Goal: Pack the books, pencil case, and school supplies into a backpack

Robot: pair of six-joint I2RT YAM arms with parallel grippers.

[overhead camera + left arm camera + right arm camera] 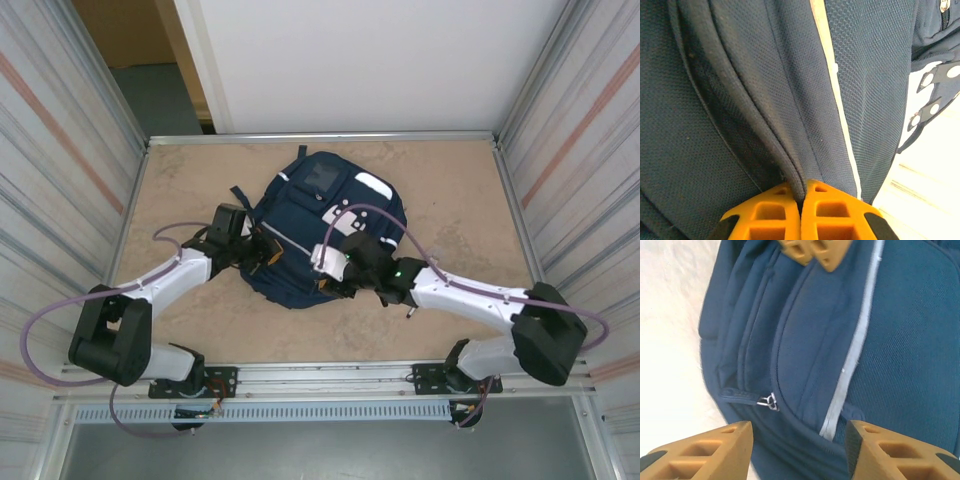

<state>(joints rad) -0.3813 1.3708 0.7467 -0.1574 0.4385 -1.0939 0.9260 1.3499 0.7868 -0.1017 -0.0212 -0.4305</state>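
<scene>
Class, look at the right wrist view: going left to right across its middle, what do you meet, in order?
Bare table → zip pull → pale stripe, the last two both on the backpack.

We tag the backpack (305,235) as navy woven cloth, matt. In the left wrist view its weave reads as fine, grainy mesh, with a smoother rolled piping seam. Its stripe (852,360) is pale tape, smoother than the cloth, with a slight sheen. The zip pull (768,401) is shiny metal. The fingers of the left gripper (800,202) and right gripper (799,437) are orange plastic, matt, moulded in open ribbed cells. The table (450,190) is tan, matt and faintly mottled. The front rail (330,375) is pale brushed metal. The cable (372,208) looks like glossy purple plastic.
</scene>
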